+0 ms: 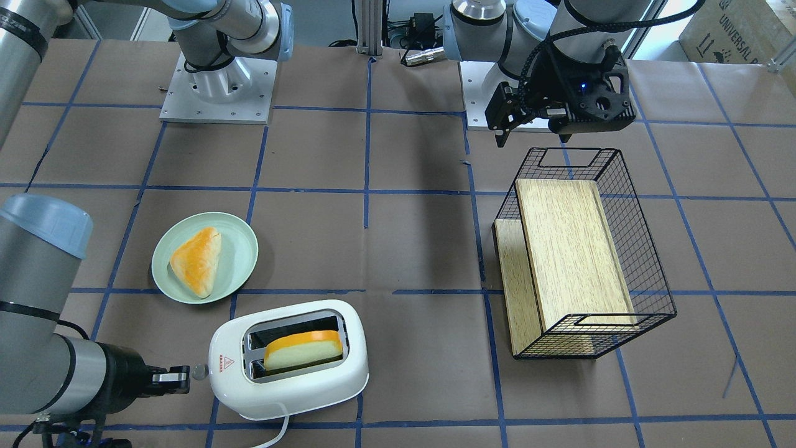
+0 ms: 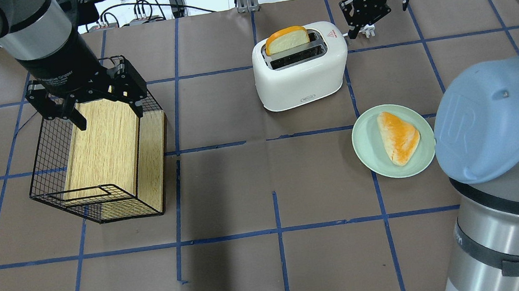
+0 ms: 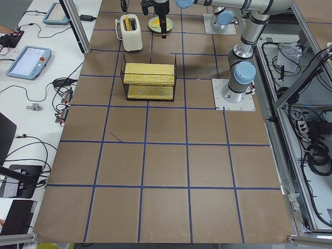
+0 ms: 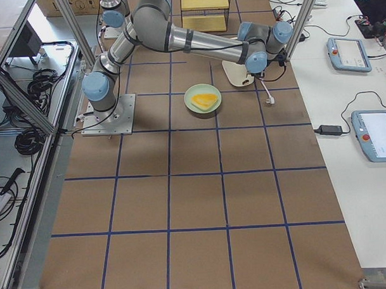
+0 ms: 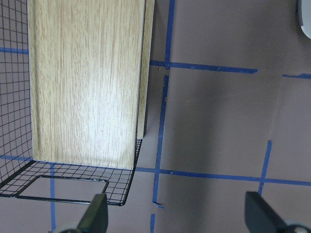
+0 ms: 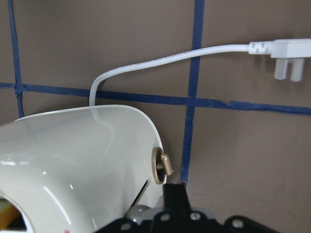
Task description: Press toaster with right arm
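2 grippers | right gripper closed, beside toaster knob | left gripper wide open

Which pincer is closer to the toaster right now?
Right. The right pincer sits at the knob end of the toaster; the left pincer hangs over the wire basket, far off to the side.

toaster: white, rounded, two slots, upright on the table, red triangle mark on top
slots: a bread slice stands high out of one
cord: white, plug lying loose on the table
right arm: grey tube, pale blue cap, reaching low toward the toaster's end
right gripper: fingers together, tip just beside the side knob; contact unclear
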Robot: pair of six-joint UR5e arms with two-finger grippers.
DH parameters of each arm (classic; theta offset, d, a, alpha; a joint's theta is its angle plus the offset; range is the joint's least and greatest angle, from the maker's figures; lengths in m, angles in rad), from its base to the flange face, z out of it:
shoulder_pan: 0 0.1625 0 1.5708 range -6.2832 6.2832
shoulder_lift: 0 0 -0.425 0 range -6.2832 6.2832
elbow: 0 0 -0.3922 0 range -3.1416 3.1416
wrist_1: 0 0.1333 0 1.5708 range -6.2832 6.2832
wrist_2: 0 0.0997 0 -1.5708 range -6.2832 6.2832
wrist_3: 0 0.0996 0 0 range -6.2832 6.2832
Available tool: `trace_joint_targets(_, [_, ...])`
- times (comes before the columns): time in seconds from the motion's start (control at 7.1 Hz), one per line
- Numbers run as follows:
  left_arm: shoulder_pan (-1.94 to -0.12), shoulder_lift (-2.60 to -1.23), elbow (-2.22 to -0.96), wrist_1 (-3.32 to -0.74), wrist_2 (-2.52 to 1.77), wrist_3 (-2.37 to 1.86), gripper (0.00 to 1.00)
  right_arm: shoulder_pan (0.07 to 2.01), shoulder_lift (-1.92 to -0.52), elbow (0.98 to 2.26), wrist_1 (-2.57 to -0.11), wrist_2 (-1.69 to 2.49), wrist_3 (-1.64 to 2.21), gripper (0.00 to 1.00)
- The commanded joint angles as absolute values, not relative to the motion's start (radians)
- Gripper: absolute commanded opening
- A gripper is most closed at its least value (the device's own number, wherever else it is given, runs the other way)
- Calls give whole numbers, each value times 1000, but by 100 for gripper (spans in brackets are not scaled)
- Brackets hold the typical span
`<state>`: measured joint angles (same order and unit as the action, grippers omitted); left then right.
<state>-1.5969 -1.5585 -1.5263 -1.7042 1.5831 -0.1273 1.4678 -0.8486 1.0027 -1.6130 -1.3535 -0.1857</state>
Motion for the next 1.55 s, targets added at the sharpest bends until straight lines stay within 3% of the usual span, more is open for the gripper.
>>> trace_joint_targets(0.0, [-1597, -1559, -1526, -1704, 1583, -127, 100, 1474, -873, 896, -1542, -1467, -192, 83])
trace_joint_targets(0.14, [-1597, -1559, -1526, -1704, 1583, -127, 100, 1476, -906, 872, -1479, -1498, -189, 100])
trace_joint_targets(0.99, [-1597, -1559, -1526, -1704, 1583, -127, 100, 1604, -1171, 934, -1246, -1655, -167, 100])
trace_joint_targets(1.41, [-1597, -1559, -1526, -1704, 1583, -127, 100, 1594, -1444, 1370, -1419, -1661, -172, 100])
